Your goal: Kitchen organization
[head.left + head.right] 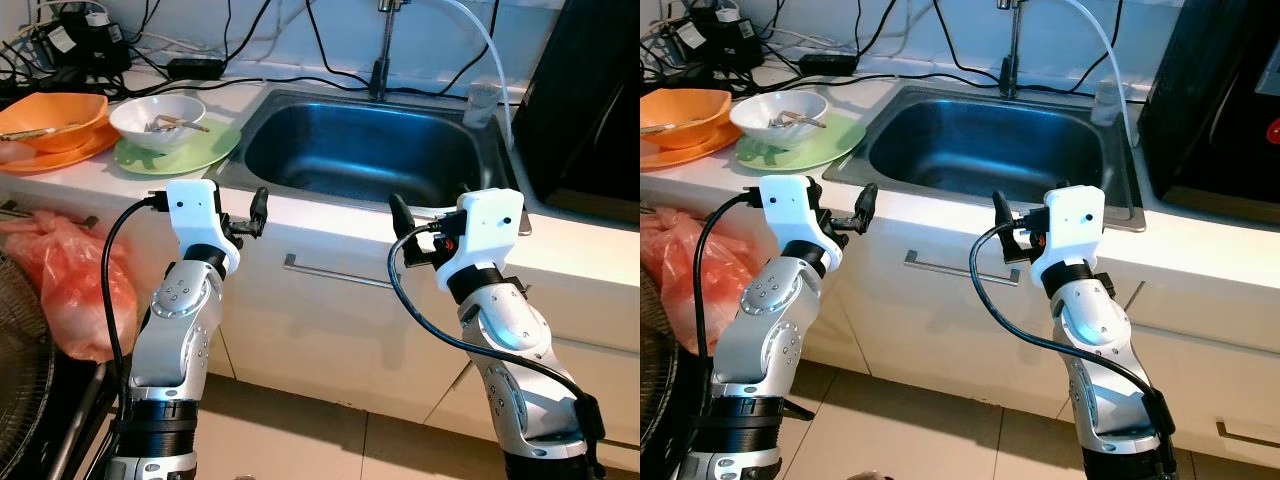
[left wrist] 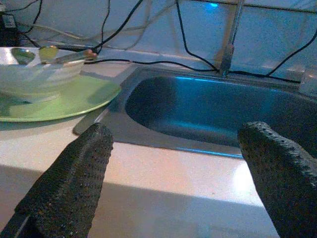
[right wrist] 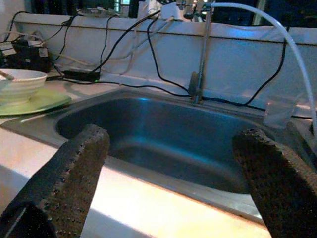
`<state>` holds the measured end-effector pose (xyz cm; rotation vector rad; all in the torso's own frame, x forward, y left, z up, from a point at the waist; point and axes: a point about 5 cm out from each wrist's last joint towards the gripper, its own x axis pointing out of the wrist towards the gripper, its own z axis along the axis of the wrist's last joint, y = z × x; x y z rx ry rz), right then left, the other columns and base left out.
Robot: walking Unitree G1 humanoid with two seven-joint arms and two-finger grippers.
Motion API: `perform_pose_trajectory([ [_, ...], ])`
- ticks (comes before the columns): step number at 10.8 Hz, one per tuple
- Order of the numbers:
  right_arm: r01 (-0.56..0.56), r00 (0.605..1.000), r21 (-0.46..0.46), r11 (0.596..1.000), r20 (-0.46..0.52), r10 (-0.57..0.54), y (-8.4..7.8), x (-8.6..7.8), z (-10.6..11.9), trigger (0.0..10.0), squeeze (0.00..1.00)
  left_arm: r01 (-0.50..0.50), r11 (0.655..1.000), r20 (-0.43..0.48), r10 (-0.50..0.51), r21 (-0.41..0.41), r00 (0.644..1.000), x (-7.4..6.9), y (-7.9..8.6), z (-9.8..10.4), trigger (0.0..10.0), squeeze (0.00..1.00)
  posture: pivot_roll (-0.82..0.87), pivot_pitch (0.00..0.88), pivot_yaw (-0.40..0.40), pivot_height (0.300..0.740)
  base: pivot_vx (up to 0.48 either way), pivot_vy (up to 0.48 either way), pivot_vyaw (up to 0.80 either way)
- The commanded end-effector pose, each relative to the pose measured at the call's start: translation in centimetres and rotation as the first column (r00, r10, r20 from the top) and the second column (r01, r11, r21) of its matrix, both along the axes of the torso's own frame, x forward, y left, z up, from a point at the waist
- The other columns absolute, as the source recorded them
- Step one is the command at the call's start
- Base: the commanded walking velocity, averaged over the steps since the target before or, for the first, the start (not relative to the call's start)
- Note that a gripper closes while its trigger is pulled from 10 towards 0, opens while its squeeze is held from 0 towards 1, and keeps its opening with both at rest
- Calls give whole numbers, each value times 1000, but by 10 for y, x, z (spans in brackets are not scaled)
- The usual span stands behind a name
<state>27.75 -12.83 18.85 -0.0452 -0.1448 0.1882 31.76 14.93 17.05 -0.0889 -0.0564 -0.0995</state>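
Both sets of jaws stand released, holding nothing: the left gripper [image 1: 262,210] and right gripper [image 1: 400,215] hover at the table [image 1: 330,215] edge. Beyond the left jaws, off to their side, the white bowl [image 1: 157,120] on the green plate [image 1: 200,148] looks rigid, slick and breakable. It is probably best pinched at its rim.

white bowl [image 1: 157,121] holding utensils, upright on green plate [image 1: 195,152], left of sink [image 1: 365,150].

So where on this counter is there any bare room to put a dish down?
The sink basin looks bare, as does the counter strip along its front edge. Left of it is crowded: a white bowl on a green plate, an orange bowl and cables.
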Motion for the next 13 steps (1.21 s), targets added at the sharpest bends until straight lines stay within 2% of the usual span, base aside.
perform_pose_trajectory([
  [1,-6,999,-1,1000,35,6,0,-1,6,10000,0,23,1000,15,-23,-12,1000,4,-4,6,10000,0,-5,12,20,740,360,0,0],
  [5,-1,998,-4,1000,60,2,0,-1,11,10000,0,30,999,27,-30,-18,999,5,-5,9,10000,0,-6,13,22,740,349,0,0],
  [13,-11,999,-20,1000,51,12,0,-3,7,10000,0,32,999,18,-31,-25,999,4,-7,7,10000,0,-12,16,20,740,455,0,0],
])
